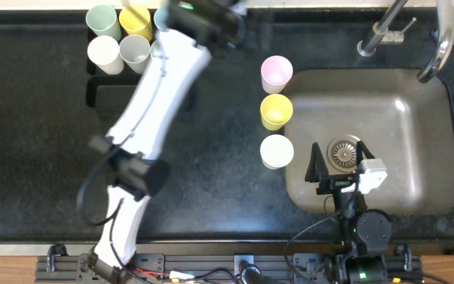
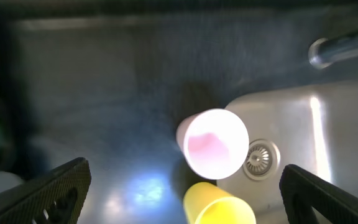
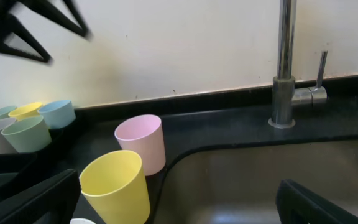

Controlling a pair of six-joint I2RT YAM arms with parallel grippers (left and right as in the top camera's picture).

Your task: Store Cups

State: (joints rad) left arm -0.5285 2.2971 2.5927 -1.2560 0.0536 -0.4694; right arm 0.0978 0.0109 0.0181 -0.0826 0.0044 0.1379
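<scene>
As rack (image 1: 101, 93) holds cups (image 1: 105, 54), pink cup (image 1: 276, 71), yellow cup (image 1: 276, 110), white cup (image 1: 276, 151) beside sink (image 1: 400, 118)

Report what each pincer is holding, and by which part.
Nothing is held. The left pincer is open and empty above the pink cup. The right pincer is open and empty over the sink.

The white-shelled left arm (image 1: 160, 87) bore long moulded plastic covers joined by a black elbow housing (image 1: 136, 175). A thin black cable (image 1: 85, 201) looped beside its lower link. The black right arm (image 1: 369, 227) carried one small white block (image 1: 373, 172) at the wrist. The black triangular fingers (image 2: 48, 193) were of lattice-ribbed plastic.
</scene>
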